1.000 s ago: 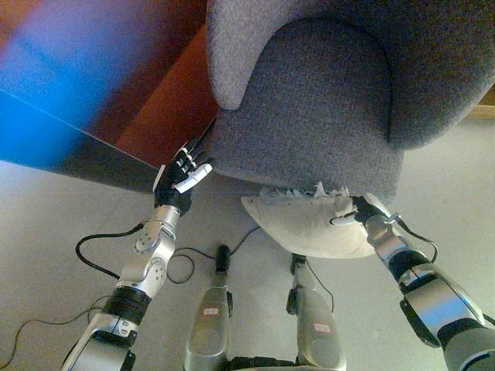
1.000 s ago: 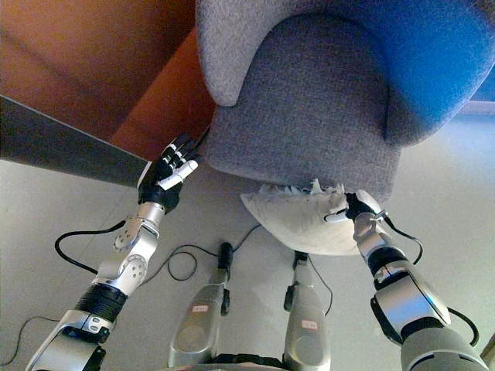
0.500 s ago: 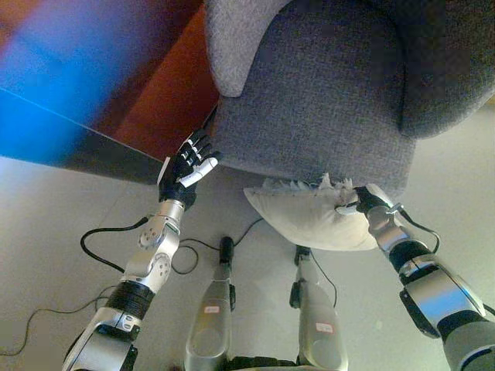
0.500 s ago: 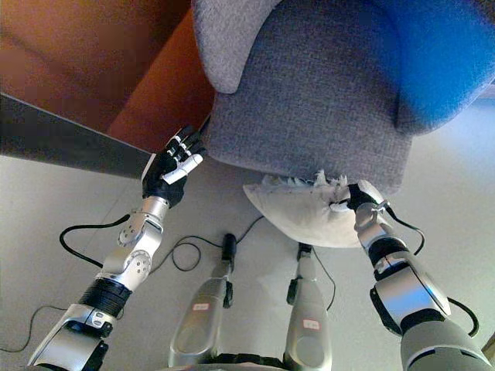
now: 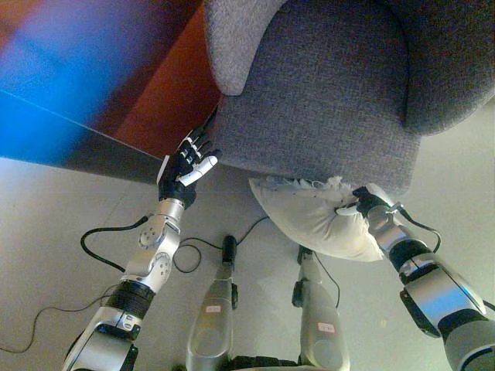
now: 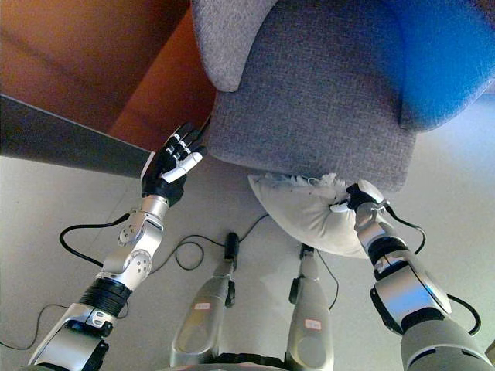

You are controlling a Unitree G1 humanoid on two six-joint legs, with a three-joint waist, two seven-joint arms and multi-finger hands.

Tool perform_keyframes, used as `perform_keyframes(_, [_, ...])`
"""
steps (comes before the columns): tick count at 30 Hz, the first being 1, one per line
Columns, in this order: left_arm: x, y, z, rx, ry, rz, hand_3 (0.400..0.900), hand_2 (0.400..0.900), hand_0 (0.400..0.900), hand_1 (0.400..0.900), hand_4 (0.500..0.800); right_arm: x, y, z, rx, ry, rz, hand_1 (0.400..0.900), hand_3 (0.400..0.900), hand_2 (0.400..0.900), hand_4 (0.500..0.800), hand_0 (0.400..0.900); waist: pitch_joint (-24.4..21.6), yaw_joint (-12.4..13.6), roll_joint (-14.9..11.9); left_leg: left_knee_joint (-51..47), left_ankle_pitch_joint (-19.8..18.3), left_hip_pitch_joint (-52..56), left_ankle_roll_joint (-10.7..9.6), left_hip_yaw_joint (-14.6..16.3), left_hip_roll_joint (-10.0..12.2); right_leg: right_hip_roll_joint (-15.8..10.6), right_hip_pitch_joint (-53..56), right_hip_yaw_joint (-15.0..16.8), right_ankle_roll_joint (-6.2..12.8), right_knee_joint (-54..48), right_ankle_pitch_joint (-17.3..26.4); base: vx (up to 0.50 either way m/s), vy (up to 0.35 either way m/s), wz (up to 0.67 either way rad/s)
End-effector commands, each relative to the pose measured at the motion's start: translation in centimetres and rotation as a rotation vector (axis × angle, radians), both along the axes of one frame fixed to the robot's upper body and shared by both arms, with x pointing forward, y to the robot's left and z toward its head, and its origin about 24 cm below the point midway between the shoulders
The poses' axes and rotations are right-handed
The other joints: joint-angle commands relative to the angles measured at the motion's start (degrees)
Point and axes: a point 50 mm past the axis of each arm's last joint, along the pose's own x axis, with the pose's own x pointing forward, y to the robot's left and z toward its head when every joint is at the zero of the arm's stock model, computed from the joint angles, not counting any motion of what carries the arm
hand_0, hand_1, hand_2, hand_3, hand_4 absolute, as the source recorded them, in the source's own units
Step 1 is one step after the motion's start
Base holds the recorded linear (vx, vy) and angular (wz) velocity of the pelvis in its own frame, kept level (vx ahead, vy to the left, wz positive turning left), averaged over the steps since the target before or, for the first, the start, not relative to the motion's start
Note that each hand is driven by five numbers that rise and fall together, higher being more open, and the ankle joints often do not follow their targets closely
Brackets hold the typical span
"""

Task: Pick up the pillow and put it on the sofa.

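Firmly curled right robot hand (image 5: 366, 205) on pillow (image 5: 309, 219)

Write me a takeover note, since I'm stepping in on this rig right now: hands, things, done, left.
Right hand: shut on the white pillow, gripping its right edge.
Left hand: open, empty, raised near the front left corner of the grey sofa.
Pillow: hangs low in front of the sofa's front face, below the seat, its fringed top edge near the sofa's bottom edge.
Done: pillow grasped.
Left: raise it and set it on the seat.
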Motion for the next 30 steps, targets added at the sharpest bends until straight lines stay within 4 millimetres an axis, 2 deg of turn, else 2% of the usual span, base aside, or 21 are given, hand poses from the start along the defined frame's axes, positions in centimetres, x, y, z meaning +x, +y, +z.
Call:
perform_keyframes(1, [-0.1,-1.5,5.7,-0.013,-0.288,-0.06,0.9,0.9,0.9,0.9,0.8,1.8,-2.4,5.6,-0.126,-0.137,-0.031,0.4,0.4,0.4,0.5,0.4,0.58,-0.14,0.62,4.85,-0.95,-3.57,0.73,-1.52,-1.59,-4.87,-0.26,1.14,6.37,5.35,-2.5,0.0,0.0,0.0])
perform_keyframes(9, [-0.2,-0.9,4.2,-0.03,-0.218,-0.021,0.9,0.9,0.9,0.9,0.8,1.4,-2.1,5.2,-0.104,-0.18,-0.015,0.4,0.4,0.4,0.5,0.4,0.58,-0.52,-0.22,3.44,-1.34,1.85,0.66,-1.55,-1.51,-4.78,5.03,0.87,6.31,4.55,-3.12,0.02,0.013,-0.01])
perform_keyframes(14, [-0.3,-0.4,2.2,-0.017,-0.131,0.029,0.9,0.9,0.9,0.9,0.8,0.8,-1.4,4.5,-0.113,-0.174,0.024,0.4,0.4,0.4,0.5,0.4,0.57,-0.79,-1.65,2.44,-1.6,8.08,0.28,-0.99,-0.75,-4.82,11.42,0.44,6.47,3.99,-3.89,0.07,0.005,-0.02])
perform_keyframes(18, [-0.7,0.2,0.6,-0.005,-0.059,0.053,0.9,0.9,0.9,0.9,0.8,-0.1,-1.3,3.4,-0.114,-0.143,0.043,0.4,0.4,0.4,0.5,0.4,-2.16,-1.01,-2.92,1.79,-1.9,11.11,0.15,-0.74,-0.09,-4.75,14.57,0.23,6.64,3.84,-4.49,0.15,-0.018,0.03])
perform_keyframes(24, [-2.1,1.0,-2.5,0.018,0.067,0.072,0.9,0.9,0.9,0.9,0.8,-2.2,-1.3,1.6,-0.14,-0.062,0.092,0.4,0.4,0.4,0.5,0.4,-8.64,-1.32,-4.93,-0.15,-2.33,16.49,0.03,-0.85,0.82,-4.11,20.13,0.01,6.96,2.96,-5.37,0.22,-0.034,0.06])
perform_keyframes(30, [-3.8,1.6,-5.2,0.025,0.179,0.065,0.9,0.9,0.9,0.9,0.8,-3.3,-2.1,2.2,-0.178,-0.04,0.128,0.4,0.4,0.4,0.5,0.4,-14.37,-1.19,-5.79,-2.47,-2.29,20.3,0.02,-1.25,1.4,-3.44,23.95,-0.62,7.13,1.68,-5.75,0.18,-0.016,0.06])
